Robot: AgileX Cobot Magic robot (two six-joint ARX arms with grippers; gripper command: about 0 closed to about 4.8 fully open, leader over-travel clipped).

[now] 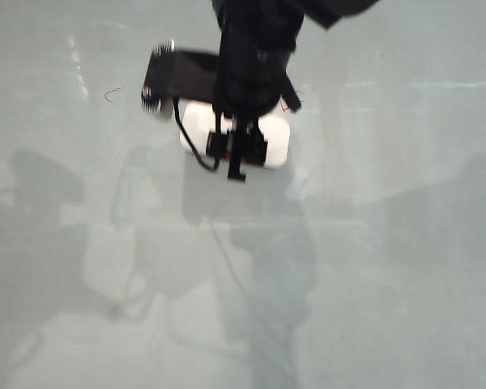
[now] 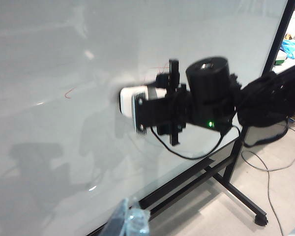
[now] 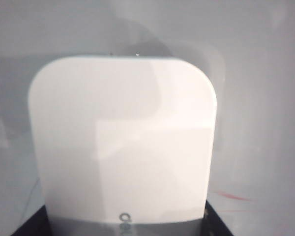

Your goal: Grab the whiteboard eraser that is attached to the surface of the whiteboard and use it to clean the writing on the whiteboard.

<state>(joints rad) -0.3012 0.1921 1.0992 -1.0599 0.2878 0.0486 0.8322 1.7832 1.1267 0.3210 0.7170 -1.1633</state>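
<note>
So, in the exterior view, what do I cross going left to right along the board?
Small red mark → eraser with the right gripper over it → red writing.

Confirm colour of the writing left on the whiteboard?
Red: a thin marker stroke on the pale grey whiteboard, clearest in the exterior view.

i see the right gripper (image 1: 241,146) in front of the whiteboard eraser (image 1: 277,139), which sits on the whiteboard (image 1: 405,259); writing (image 1: 113,94) lies to its left.
</note>
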